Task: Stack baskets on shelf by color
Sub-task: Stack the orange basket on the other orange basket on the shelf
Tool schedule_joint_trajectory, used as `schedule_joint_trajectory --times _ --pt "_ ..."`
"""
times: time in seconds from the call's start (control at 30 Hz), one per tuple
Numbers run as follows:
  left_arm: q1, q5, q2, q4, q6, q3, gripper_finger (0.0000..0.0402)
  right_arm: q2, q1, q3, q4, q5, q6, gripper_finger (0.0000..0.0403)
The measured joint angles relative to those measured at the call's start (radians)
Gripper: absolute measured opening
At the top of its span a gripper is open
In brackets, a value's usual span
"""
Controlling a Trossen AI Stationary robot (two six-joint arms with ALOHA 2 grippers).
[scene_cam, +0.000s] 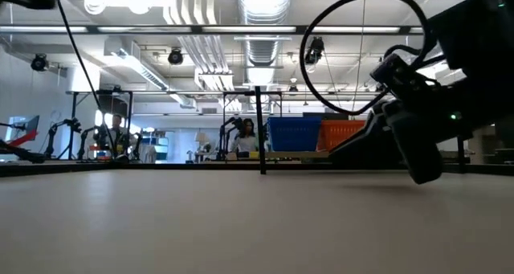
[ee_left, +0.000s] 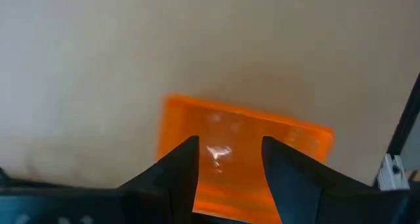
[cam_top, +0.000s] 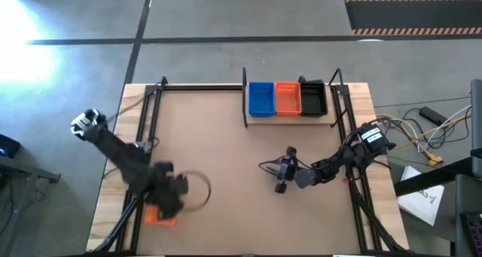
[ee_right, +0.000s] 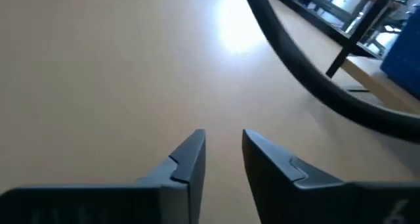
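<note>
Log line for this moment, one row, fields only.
left gripper open over orange basket | right gripper open, idle mid-table | shelf: blue, orange, black stacks

The left gripper hides most of the orange basket beneath it. In the left wrist view that basket's near end is cut off.

High view looks straight down on the whole worktop; low view sits at its surface, facing the shelf both share; wrist views hover close over it
</note>
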Motion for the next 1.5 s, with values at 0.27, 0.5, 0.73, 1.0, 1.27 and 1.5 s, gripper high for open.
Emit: schedule_joint_trajectory --times 0.27,0.5,0.73,1.0,1.27,1.5 --pt "-0.232 0.071 0.218 0.179 -0.299 0.063 0.015 0.0 -0.004 0.015 0.002 0.0 0.01 0.0133" --pt "-0.272 0.098 0.349 0.191 -0.332 0.057 0.015 -0.001 -0.003 0.029 0.003 0.0 0.02 0.0141" --pt "-0.241 0.093 0.385 0.176 -0.252 0.051 0.0124 -0.002 0.023 0.032 0.003 -0.002 0.019 0.0129" --pt "-0.028 0.006 0.385 0.224 0.206 0.031 0.001 -0.109 0.141 -0.006 -0.174 0.12 0.011 0.0112" --pt "0.3 -0.019 0.385 0.628 0.932 0.048 0.0002 -0.371 0.306 -0.008 -0.639 0.242 0.254 0.0091" --pt "0.504 0.197 0.394 0.984 1.339 0.054 0.0001 -0.554 0.418 0.009 -0.894 0.244 0.298 0.0085"
